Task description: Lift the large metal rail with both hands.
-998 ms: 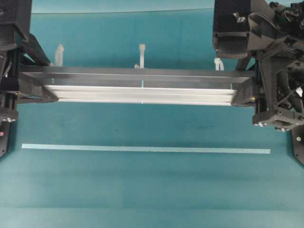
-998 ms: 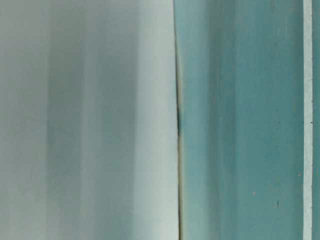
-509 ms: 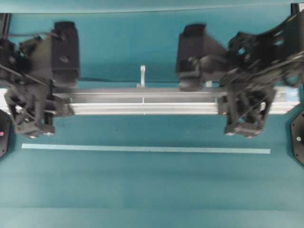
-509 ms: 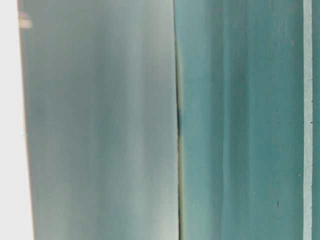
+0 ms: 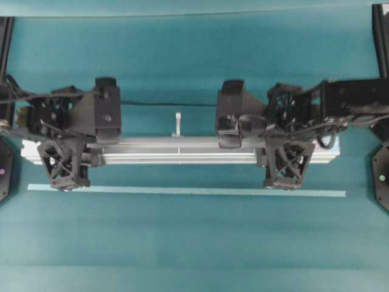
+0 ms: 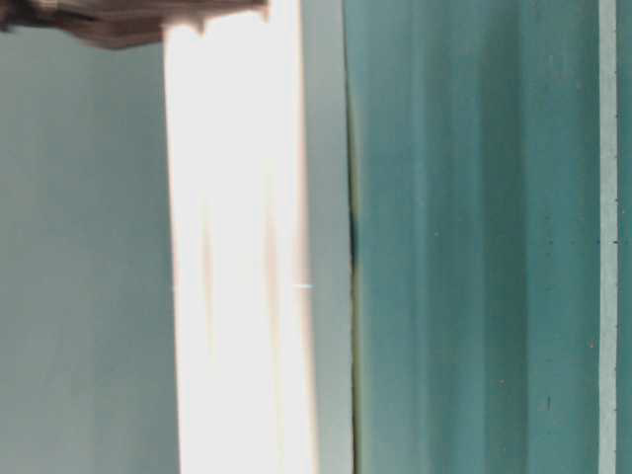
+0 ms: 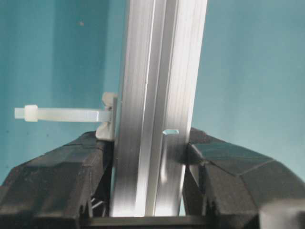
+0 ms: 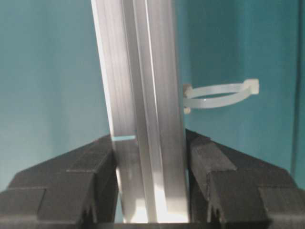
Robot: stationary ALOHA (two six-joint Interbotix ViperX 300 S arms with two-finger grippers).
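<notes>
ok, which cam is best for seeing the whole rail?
Overhead exterior: the large metal rail shows end to end, the left gripper and right gripper clamped on it. Wrist views show only short clamped sections; table-level shows a blurred glare.

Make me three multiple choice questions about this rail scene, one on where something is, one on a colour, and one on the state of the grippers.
1. Where does the thin pale tape strip lie in the overhead view?
A. Below the large metal rail
B. Above the rail
C. On top of the rail

2. What colour is the table?
A. Grey
B. Teal
C. Red

3. How do the left gripper and right gripper stand?
A. Both open, away from the rail
B. Only the left is closed on the rail
C. Both closed on the rail

Answers: 1 A, the strip runs parallel just below the rail. 2 B, the surface is teal in every view. 3 C, each wrist view shows black fingers pressed against both sides of the rail.
</notes>
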